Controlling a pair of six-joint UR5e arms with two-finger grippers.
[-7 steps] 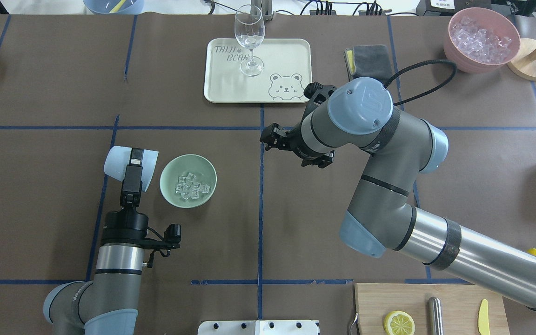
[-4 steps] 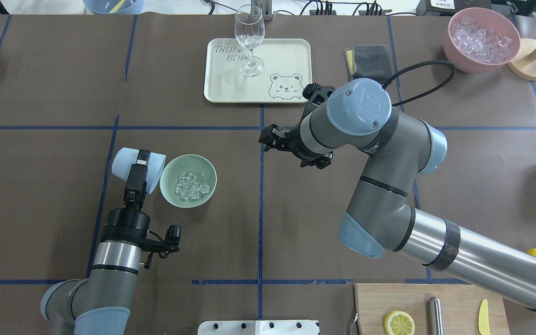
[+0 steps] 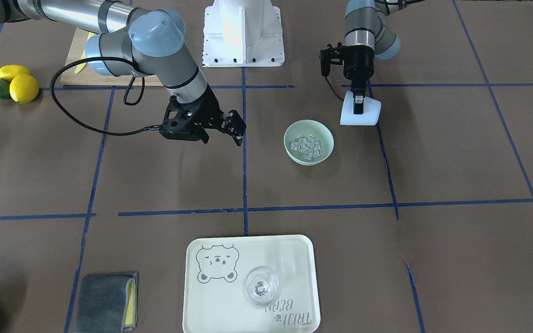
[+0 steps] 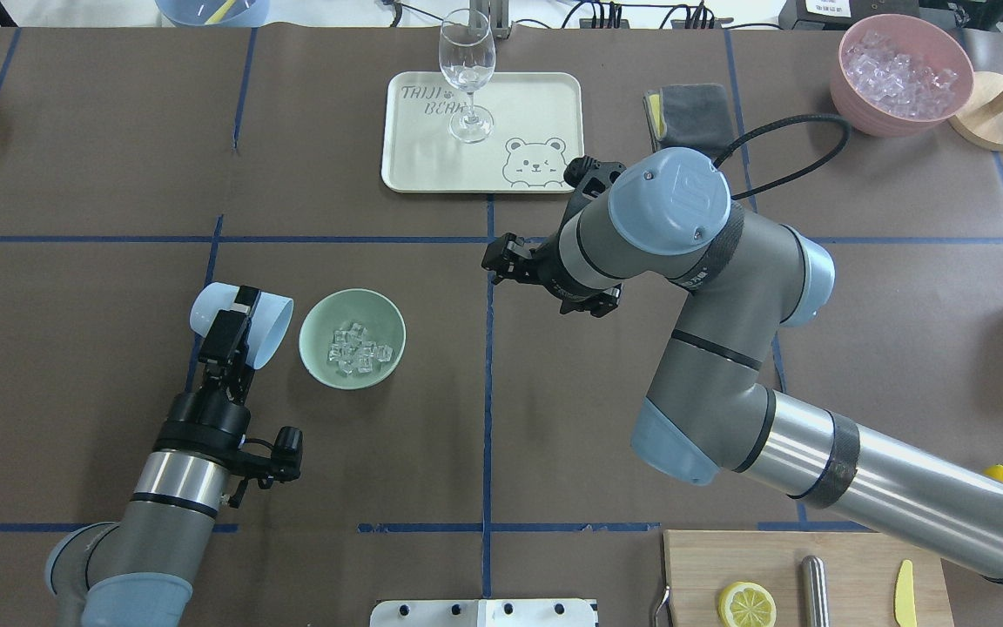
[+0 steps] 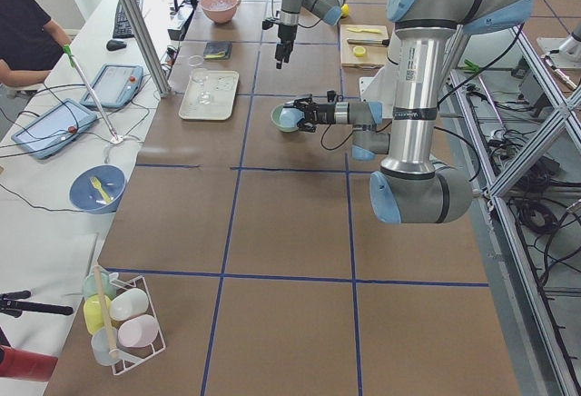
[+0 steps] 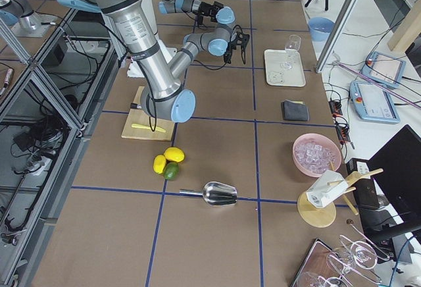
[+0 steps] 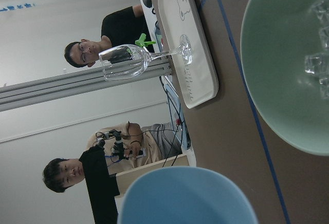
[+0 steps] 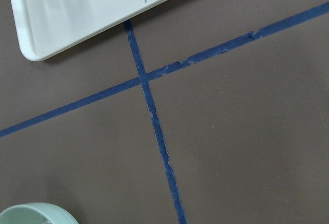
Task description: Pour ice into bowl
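The mint-green bowl sits left of the table's middle, with several clear ice cubes in it. It also shows in the front view, with the ice, and in the left wrist view. My left gripper is shut on a pale blue cup. It holds the cup on its side just left of the bowl, mouth toward the bowl. I see no ice in the cup. My right gripper is open and empty, hovering right of the bowl over a blue tape line.
A cream bear tray with a wine glass lies at the back centre. A pink bowl of ice and a grey cloth are at the back right. A cutting board with a lemon slice is at the front right.
My left arm has drawn back toward the robot and to the left, carrying the sideways cup slightly away from the bowl. The right arm has barely moved.
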